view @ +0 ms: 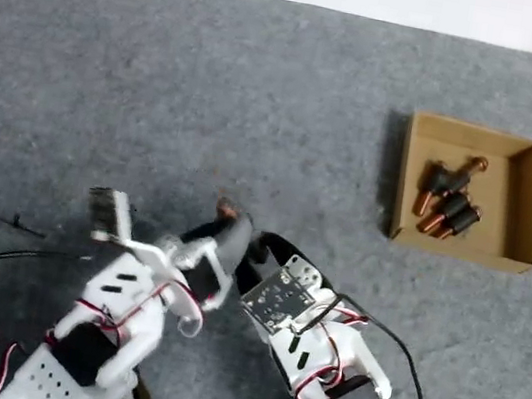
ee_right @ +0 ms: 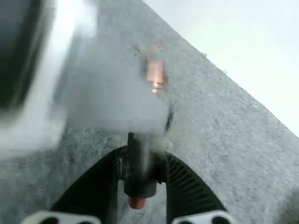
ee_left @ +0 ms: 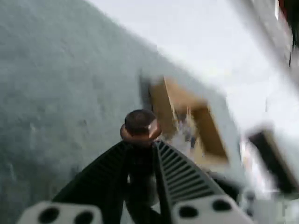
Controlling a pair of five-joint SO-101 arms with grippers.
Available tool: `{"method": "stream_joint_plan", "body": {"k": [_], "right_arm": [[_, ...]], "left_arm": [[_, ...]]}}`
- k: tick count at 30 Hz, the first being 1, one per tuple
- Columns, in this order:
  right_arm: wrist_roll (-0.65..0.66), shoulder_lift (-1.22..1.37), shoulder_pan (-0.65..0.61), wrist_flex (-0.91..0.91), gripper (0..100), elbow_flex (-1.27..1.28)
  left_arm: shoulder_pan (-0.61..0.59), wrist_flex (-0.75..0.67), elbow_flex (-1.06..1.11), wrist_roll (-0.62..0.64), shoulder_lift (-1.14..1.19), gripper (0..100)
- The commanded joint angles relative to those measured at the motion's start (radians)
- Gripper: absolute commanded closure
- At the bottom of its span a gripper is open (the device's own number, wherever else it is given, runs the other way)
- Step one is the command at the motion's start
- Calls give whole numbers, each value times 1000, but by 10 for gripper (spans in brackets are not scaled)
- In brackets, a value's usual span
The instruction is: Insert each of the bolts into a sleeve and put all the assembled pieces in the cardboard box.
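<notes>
My left gripper [ee_left: 140, 154] is shut on a bolt [ee_left: 140, 127] whose copper flanged head stands up above the fingertips. From above, this left gripper [view: 225, 236] sits near the table's front middle, with the copper bolt [view: 227, 211] at its tip. Right beside it, my right gripper [view: 256, 251] is shut on a black sleeve [ee_right: 140, 170] with a copper end [ee_right: 136, 203] showing at its lower opening. The left arm's blurred gripper [ee_right: 112, 107] and its bolt [ee_right: 155, 73] hang just beyond the sleeve. The cardboard box [view: 460, 253] at the right holds several assembled pieces [view: 448, 200].
Grey carpet [view: 214, 80] covers the table, with open room across the back and left. A thin black cable [view: 0, 218] lies at the left front. The box [ee_left: 208, 135] shows beyond the bolt in the left wrist view.
</notes>
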Motion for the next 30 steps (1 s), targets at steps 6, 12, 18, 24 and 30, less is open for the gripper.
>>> {"method": "stream_joint_plan", "body": {"k": [6, 12, 18, 24, 30], "right_arm": [[5, -24, 27, -13, 994, 143], [9, -24, 28, -13, 994, 148], [9, -24, 30, -13, 994, 142], [5, -24, 134, -15, 994, 142], [-46, -24, 343, -116, 994, 140]], "left_arm": [[117, 95, -2, -138, 10, 995], [68, 101, 1, -140, 10, 720], [35, 97, 15, -133, 10, 516], [-254, 94, -104, 112, 10, 550], [-407, 91, -124, 172, 10, 613]]}}
